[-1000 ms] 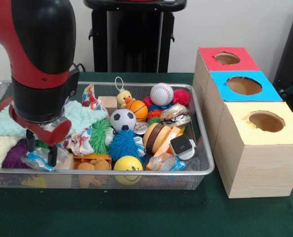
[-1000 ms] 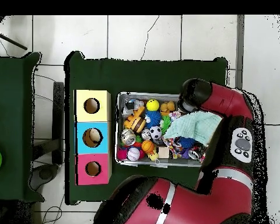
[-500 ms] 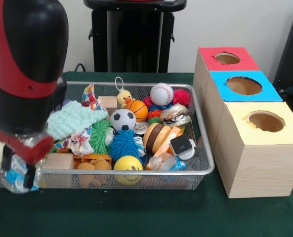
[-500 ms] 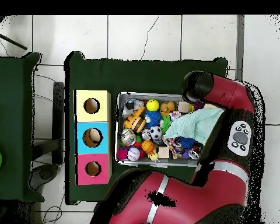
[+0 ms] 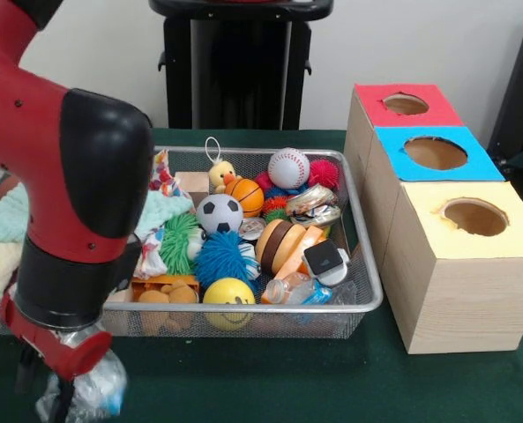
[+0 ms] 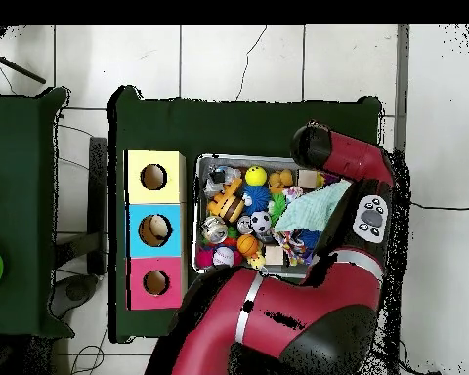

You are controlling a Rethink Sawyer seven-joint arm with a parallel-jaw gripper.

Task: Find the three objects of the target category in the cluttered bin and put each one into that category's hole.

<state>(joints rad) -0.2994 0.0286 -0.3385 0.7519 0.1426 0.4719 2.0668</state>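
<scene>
One plastic bottle point(image 5: 93, 395) pinched in the gripper point(image 5: 42, 398).
A second bottle point(image 5: 307, 292) lies in the wire-mesh bin point(image 5: 367, 295); three holed boxes point(image 5: 459, 264) stand beside it.

wire bin point(image 5: 367, 304) packed with toys, no bare mesh between them. arm point(image 5: 76, 220) blocks bin's left end in front view. green table strip point(image 5: 270, 379) before bin has gripper and bottle over its left part. three boxes point(image 5: 455, 256) stand close beside bin's right rim, top holes unobstructed.
</scene>
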